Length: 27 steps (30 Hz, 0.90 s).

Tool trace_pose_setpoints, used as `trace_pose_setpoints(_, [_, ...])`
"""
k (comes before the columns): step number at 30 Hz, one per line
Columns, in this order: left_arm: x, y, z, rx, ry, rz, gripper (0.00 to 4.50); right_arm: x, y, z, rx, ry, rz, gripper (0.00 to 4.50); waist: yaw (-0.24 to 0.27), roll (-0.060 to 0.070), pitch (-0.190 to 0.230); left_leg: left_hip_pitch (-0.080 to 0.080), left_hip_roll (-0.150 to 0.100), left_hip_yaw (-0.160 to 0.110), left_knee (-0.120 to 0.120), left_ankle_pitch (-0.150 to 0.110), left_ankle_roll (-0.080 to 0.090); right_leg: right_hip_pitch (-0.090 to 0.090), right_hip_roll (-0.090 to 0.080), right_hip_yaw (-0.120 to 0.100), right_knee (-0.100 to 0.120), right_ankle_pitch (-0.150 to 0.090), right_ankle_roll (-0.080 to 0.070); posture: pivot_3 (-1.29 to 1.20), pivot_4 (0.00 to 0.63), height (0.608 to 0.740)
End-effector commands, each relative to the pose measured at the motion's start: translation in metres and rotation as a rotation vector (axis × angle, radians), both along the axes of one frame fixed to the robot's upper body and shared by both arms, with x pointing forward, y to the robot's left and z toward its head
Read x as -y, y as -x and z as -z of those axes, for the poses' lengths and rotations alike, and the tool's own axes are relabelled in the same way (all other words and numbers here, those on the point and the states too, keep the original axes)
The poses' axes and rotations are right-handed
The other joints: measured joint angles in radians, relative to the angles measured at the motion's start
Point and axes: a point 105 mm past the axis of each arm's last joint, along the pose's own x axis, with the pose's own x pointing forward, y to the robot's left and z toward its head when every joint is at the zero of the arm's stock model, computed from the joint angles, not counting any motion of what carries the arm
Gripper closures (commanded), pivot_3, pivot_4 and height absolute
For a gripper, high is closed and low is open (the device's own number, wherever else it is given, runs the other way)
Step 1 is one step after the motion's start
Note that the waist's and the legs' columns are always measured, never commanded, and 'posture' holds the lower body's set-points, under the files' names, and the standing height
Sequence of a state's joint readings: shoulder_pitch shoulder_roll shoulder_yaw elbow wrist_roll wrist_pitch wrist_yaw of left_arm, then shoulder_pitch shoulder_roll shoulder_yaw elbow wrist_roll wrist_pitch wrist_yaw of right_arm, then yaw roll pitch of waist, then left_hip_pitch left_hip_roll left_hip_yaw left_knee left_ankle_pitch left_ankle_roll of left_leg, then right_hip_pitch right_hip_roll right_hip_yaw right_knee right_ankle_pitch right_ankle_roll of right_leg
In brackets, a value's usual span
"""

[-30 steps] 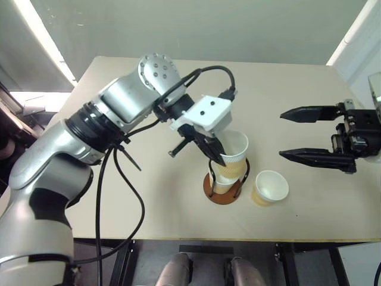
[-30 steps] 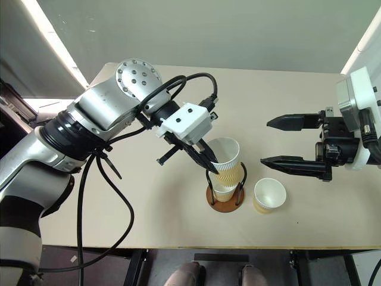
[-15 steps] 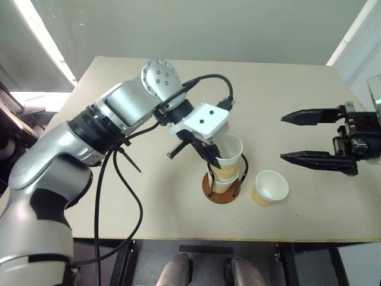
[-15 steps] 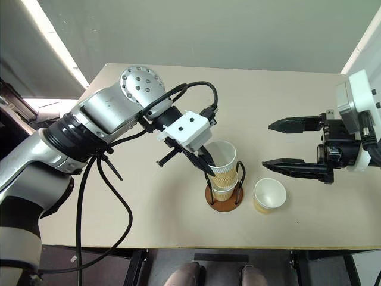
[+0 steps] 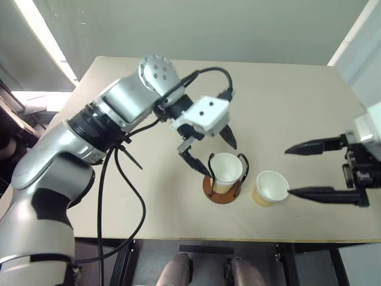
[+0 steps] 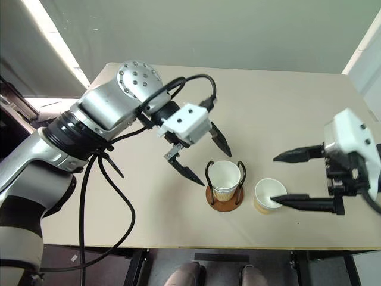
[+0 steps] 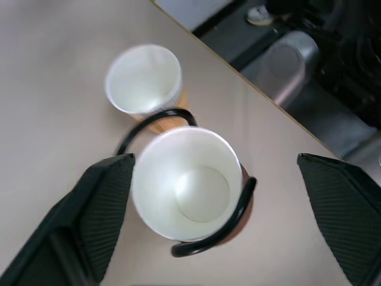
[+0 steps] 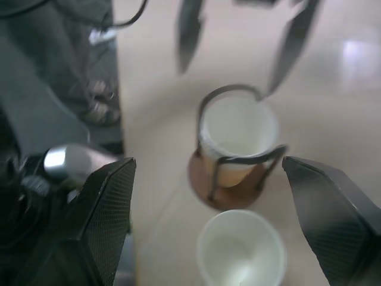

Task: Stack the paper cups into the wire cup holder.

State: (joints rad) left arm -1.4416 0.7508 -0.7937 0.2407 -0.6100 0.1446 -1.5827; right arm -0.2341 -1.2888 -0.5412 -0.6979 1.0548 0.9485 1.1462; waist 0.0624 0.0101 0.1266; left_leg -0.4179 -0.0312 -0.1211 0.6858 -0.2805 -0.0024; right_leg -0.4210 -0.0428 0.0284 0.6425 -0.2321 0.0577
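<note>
**Cups seated in holder, one cup outside, both pincers apart**

Holder: one wire cup holder (image 6: 224,199) stands upright on the beige tabletop (image 6: 280,107), near its front edge. It has a round rust-brown base and two black wire arches.

Cups in holder: the head views show one white rim (image 6: 225,175) sitting between the arches, with tan wall below it. A nested pair sits there. The left wrist view looks straight down into it; the inside is white.

Cup outside holder: one paper cup (image 6: 268,195) stands upright on the tabletop just beside the holder, on the robot's right, mouth up. It does not touch the holder.

Left pincer (image 6: 206,159): fingers spread wide, held above and slightly to the robot's left of the holder, gripping nothing. One finger tip sits close to the nearer arch.

Right pincer (image 6: 275,179): fingers wide apart, level, pointing toward the loose cup. The lower finger (image 6: 303,204) has its tip well above that cup, not touching it.
</note>
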Motion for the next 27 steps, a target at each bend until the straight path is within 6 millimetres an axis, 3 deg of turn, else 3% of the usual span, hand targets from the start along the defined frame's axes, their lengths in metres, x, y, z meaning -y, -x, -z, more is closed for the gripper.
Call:
trace_pose_setpoints(1, [-0.016, 0.002, -0.027, -0.047, 0.105, -0.044, 0.02, -0.008, 0.004, 0.011, 0.035, 0.081, -0.014, 0.41, -0.001, 0.000, 0.000, 0.000, 0.000, 0.000, 0.000, 0.000, 0.000, 0.000, 0.000, 0.000, 0.000, 0.000, 0.000, 0.00, 0.150, 0.740])
trace_pose_setpoints(7, [-0.043, -0.001, -0.041, -0.101, 0.205, -0.164, 0.02, -0.009, -0.012, 0.038, 0.046, 0.190, 0.019, 0.41, -0.003, 0.000, 0.000, 0.001, 0.000, 0.000, 0.002, 0.000, 0.000, 0.000, 0.000, 0.001, 0.000, 0.000, 0.000, 0.00, 0.150, 0.740])
trace_pose_setpoints(14, [-0.084, -0.001, -0.031, -0.119, 0.226, -0.357, 0.02, 0.002, -0.044, 0.060, 0.067, 0.306, 0.036, 0.41, -0.010, 0.000, 0.000, 0.001, 0.000, 0.000, 0.005, -0.001, 0.002, 0.000, 0.000, 0.000, 0.000, 0.000, 0.001, 0.00, 0.150, 0.740])
trace_pose_setpoints(21, [-0.114, 0.006, -0.022, -0.163, 0.293, -0.537, 0.02, 0.012, -0.043, 0.075, 0.019, 0.406, -0.020, 0.41, -0.011, 0.000, 0.000, 0.001, 0.000, 0.000, 0.007, -0.001, 0.003, 0.001, 0.000, 0.000, 0.000, 0.000, 0.001, 0.00, 0.150, 0.740])
trace_pose_setpoints(27, [-0.121, 0.010, -0.017, -0.165, 0.334, -0.601, 0.02, 0.009, -0.041, 0.081, 0.021, 0.444, -0.075, 0.41, -0.012, 0.000, 0.000, 0.001, 0.000, 0.000, 0.010, -0.001, 0.003, 0.001, 0.000, 0.000, 0.000, 0.000, 0.001, 0.00, 0.150, 0.740])
